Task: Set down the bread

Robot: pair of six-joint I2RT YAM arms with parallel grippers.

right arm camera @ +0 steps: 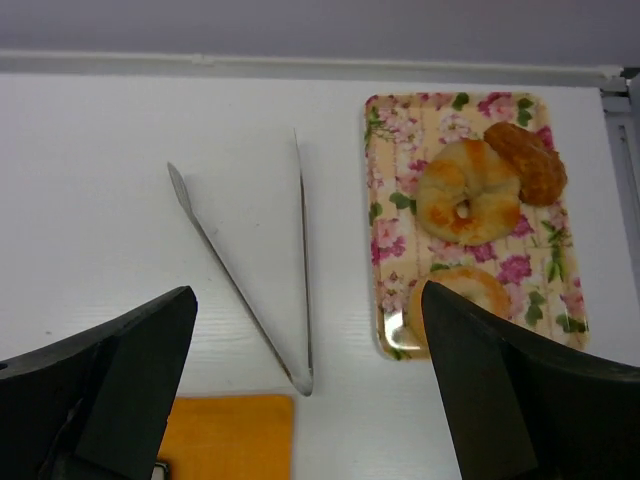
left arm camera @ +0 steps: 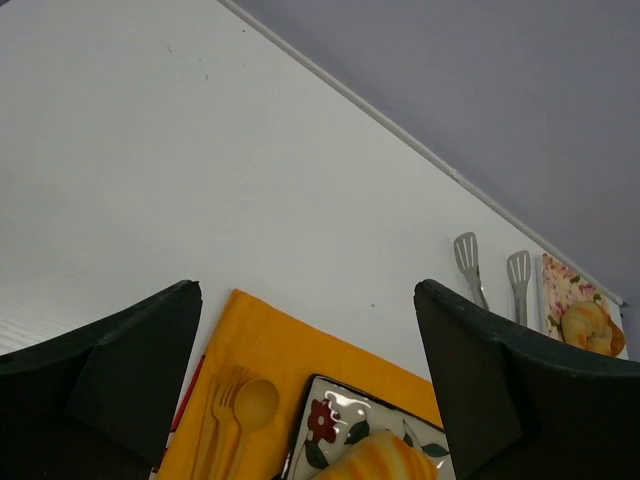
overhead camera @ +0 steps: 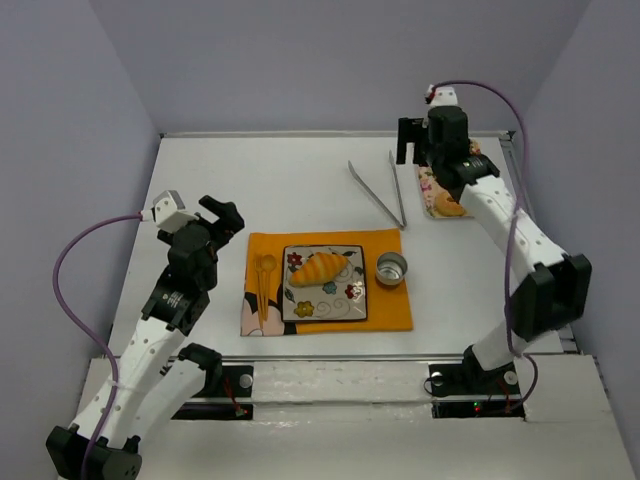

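A long, oval bread (overhead camera: 320, 270), golden-yellow with browner diagonal ridges across its top, lies flat on a square white plate (overhead camera: 303, 311) painted with flowers and swirls. It sits on the plate's far half, lengthwise from left to right, its right end angled slightly away. The plate rests on an orange placemat (overhead camera: 390, 305). The left wrist view catches only the bread's (left arm camera: 378, 460) top at the lower edge.

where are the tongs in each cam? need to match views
Top external: tongs right of centre, just beyond the orange placemat.
Left wrist: right side, only the tips showing, beyond the placemat.
Right wrist: centre-left, hinge near the placemat.
Shared landmark: the orange placemat.
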